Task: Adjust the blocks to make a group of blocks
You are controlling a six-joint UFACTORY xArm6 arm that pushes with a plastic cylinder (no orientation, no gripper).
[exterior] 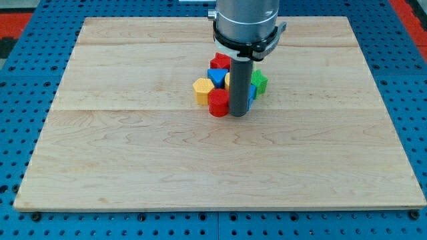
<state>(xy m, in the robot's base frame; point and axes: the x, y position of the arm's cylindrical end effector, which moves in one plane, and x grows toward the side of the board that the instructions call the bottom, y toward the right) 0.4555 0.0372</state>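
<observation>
Several small blocks sit packed together a little above the board's middle. A yellow hexagonal block is at the cluster's left. A red cylinder is at its bottom. A blue block lies in the middle and a red block at the top. A green block is at the right, partly hidden by the rod. A sliver of yellow and blue shows behind the rod. My tip rests on the board just right of the red cylinder, touching or nearly touching it.
The wooden board lies on a blue perforated table. The arm's grey wrist hangs over the cluster's top and hides what is behind it.
</observation>
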